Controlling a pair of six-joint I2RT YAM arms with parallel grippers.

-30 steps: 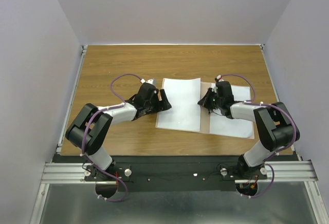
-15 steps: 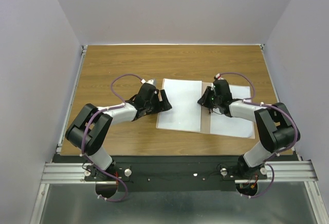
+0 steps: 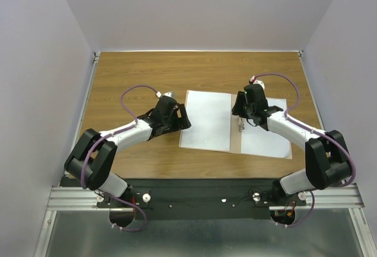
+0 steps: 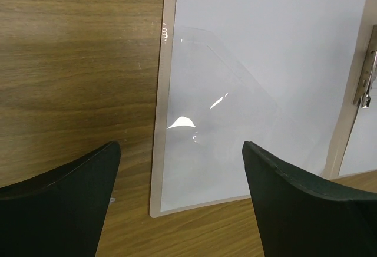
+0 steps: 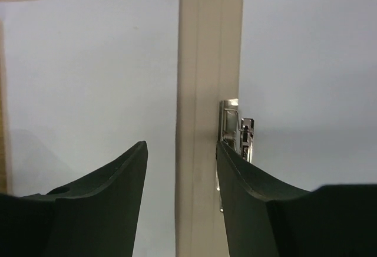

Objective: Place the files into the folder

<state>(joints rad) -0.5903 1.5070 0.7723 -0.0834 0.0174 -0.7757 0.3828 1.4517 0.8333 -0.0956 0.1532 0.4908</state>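
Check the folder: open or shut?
Open. The folder lies spread flat: white sheets cover both halves, and the metal clip sits exposed along the middle strip.

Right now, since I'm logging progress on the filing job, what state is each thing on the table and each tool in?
folder: open, lying flat.
left sheet: flat on the folder's left half.
right sheet: flat, right of the spine.
clip: along the spine; clamped or not, cannot tell.
left tool: open, empty, at the folder's left edge.
right tool: half open, closing, empty, over the spine.
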